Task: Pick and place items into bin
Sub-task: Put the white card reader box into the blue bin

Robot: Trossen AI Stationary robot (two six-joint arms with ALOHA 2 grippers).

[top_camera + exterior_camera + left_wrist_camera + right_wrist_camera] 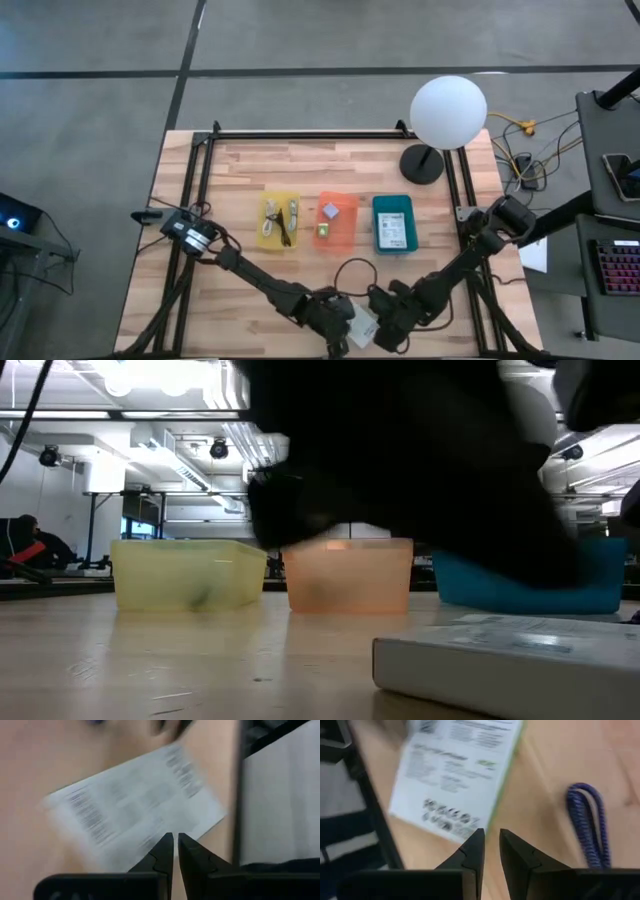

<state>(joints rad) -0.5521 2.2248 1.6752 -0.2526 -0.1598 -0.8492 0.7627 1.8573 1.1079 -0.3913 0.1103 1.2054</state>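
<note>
Grippers hang low over the table's near edge, left gripper (175,842) nearly pressed together, right gripper (491,840) slightly parted, both just above the flat white printed packet (457,775) lying between them on the wooden table (250,160).

Grey tiled floor (90,60) all round wooden bench (300,165), dark seams crossing it. White globe lamp (448,112) on black base at bench's far right corner. Beyond lamp, yellow cables (520,128) on floor, dark desk (610,130) with keyboard (615,272). Behind bench, open hall: white ceiling ducts (170,445), bright strip lights (150,372), seated person (35,545) far off.
</note>
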